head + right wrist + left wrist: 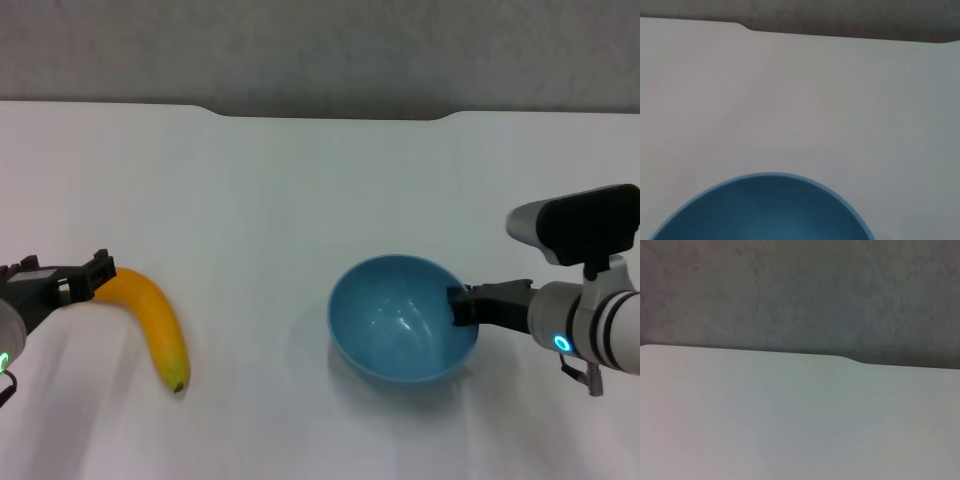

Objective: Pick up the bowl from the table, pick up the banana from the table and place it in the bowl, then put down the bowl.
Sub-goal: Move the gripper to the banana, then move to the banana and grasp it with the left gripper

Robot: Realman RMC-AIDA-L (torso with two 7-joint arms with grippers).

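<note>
You have a plain white table (pixel 300 200) filling nearly the whole head view, with a shallow notch cut into its far edge at the top centre of the frame, and a grey wall (pixel 320 50) running behind it along the top. Both wrist views show that same white surface meeting the grey wall.

At the left edge of the frame, about mid-height, your left gripper (pixel 98 272) reaches in well above the table, its dark fingertips appearing in line with the stem end of the banana (pixel 155 325). The banana lies flat on the table at lower left, curving down and to the right, with its dark tip toward the bottom of the frame. You cannot tell whether those jaws are closed on the stem or just beside it.

Right of centre, in the lower half, sits the light-blue bowl (pixel 400 320), tilted so its opening faces the camera. Your right gripper (pixel 462 305) comes in level from the right edge, its forearm stretched sideways, and its jaws are clamped on the bowl's right rim, one dark finger showing inside the wall.
</note>
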